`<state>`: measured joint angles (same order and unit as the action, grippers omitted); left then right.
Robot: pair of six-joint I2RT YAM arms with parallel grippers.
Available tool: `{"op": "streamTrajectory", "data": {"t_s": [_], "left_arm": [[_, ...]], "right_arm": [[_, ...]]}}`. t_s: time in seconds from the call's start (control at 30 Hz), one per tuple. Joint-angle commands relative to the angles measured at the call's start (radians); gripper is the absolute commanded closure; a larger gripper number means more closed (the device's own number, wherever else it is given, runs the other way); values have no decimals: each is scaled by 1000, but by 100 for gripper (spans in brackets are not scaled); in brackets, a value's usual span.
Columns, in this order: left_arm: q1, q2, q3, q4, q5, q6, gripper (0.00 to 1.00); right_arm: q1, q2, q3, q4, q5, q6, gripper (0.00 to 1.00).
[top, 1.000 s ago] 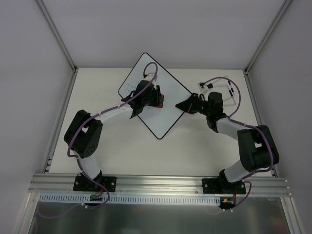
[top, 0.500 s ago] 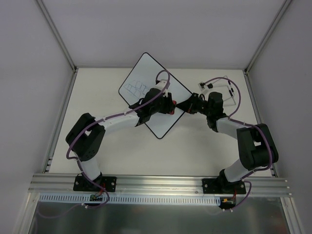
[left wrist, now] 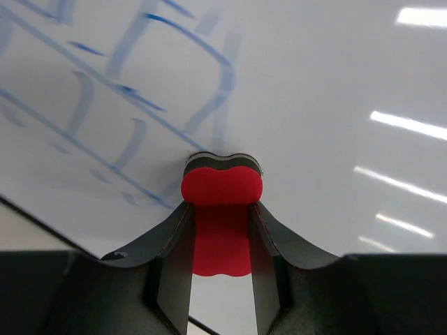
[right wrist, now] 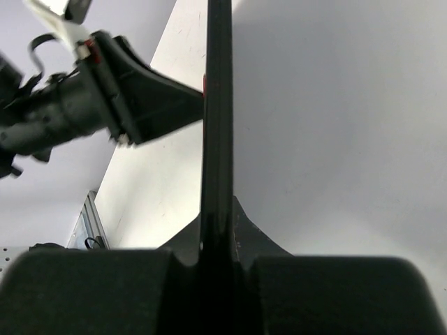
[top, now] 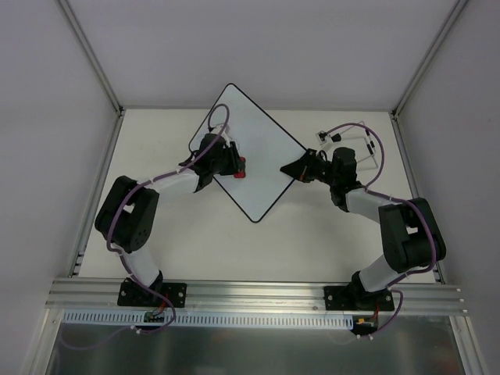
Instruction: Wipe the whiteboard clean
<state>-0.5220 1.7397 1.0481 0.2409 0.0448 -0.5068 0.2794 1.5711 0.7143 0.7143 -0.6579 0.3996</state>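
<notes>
The whiteboard lies turned like a diamond at the back middle of the table. My left gripper is shut on the red bone-shaped eraser and presses it on the board's left part. Blue pen lines show on the board ahead and left of the eraser. My right gripper is shut on the board's right rim, seen edge-on in the right wrist view. The left gripper shows beyond the rim there.
A small white frame with black clips lies at the back right behind my right arm. Grey walls with metal corner posts enclose the table. An aluminium rail runs along the near edge.
My left gripper swept the eraser right across the board, then back left to the board's left part. The pen drawing seen half a second ago is now under the arm. The right arm held still.
</notes>
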Motion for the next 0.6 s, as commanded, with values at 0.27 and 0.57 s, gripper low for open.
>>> {"op": "streamTrajectory", "data": {"t_s": [0.27,0.57], "left_arm": [[229,190,76,-75,-2,-22,100],[197,198,156,-63,32,-39,100]], "right_arm": [[50,-66,16,163,-220,12,100],[53,-49,30,163,-246,16,100]]}}
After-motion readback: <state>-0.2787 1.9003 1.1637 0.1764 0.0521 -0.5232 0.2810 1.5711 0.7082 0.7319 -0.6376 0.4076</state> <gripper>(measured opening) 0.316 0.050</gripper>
